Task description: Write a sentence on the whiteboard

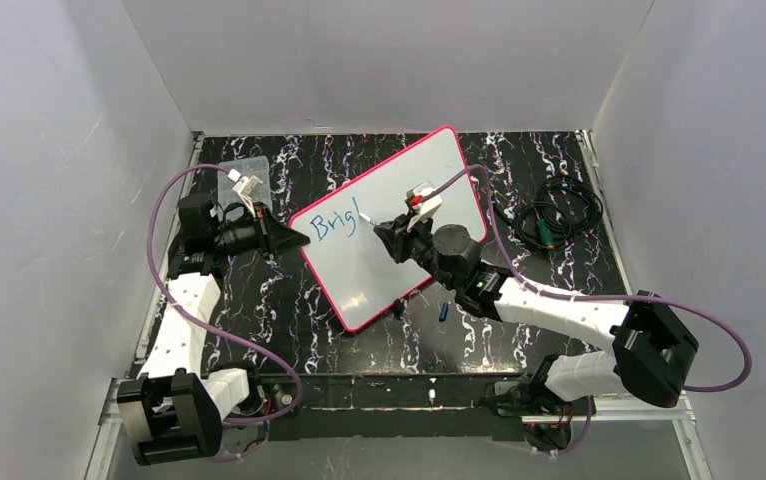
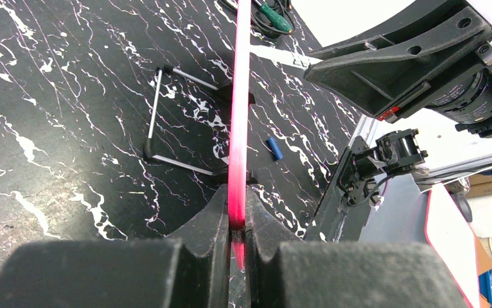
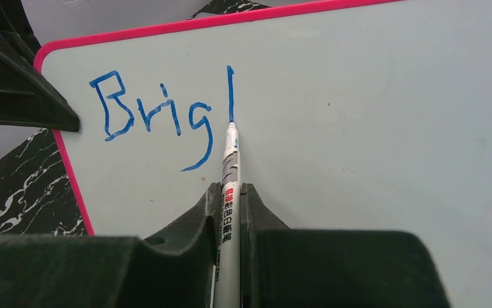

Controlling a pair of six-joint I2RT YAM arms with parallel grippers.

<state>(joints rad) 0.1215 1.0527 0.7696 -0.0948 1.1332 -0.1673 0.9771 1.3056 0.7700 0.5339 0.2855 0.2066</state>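
The whiteboard leans tilted on a wire stand; its pink rim runs edge-on through the left wrist view. My left gripper is shut on that rim at the board's left corner. Blue letters "Brig" and one upright stroke of the sentence stand at the board's upper left. My right gripper is shut on a white marker, whose tip touches the board at the bottom of that stroke. In the top view the right gripper hangs over the board's middle.
A clear plastic box sits behind the left arm. Coiled cables with a green-handled tool lie at the back right. A small blue marker cap rests on the black marbled table near the board's lower edge.
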